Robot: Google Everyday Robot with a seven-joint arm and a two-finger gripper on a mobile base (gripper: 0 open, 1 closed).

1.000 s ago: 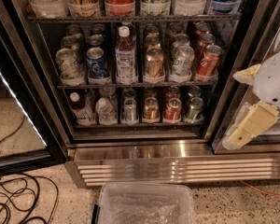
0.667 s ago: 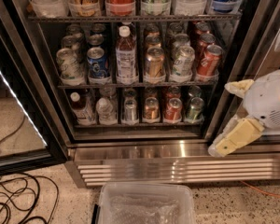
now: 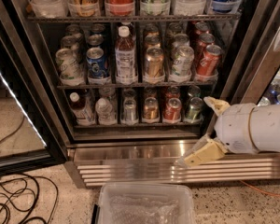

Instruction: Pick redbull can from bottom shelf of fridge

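Cream-coloured fingers (image 3: 201, 155) on the gripper (image 3: 195, 131) stand wide apart and hold nothing. One points up and left beside the fridge's right door post, the other down and left over the steel base. The gripper sits at the right of the frame on a white rounded wrist (image 3: 252, 128), in front of the fridge (image 3: 130, 150) and outside the racks.

Just left of the upper finger, at the right end of the bottom shelf (image 3: 135, 124), stands a green can (image 3: 193, 108). Further left along that row come a red can (image 3: 172, 110) and a gold can (image 3: 150, 108). Next is the redbull can (image 3: 130, 110), slim and silvery, upright near the middle of the row and well apart from the gripper. A clear plastic bin (image 3: 147, 190) lies on the floor at bottom centre, with black cables (image 3: 14, 204) at lower left.
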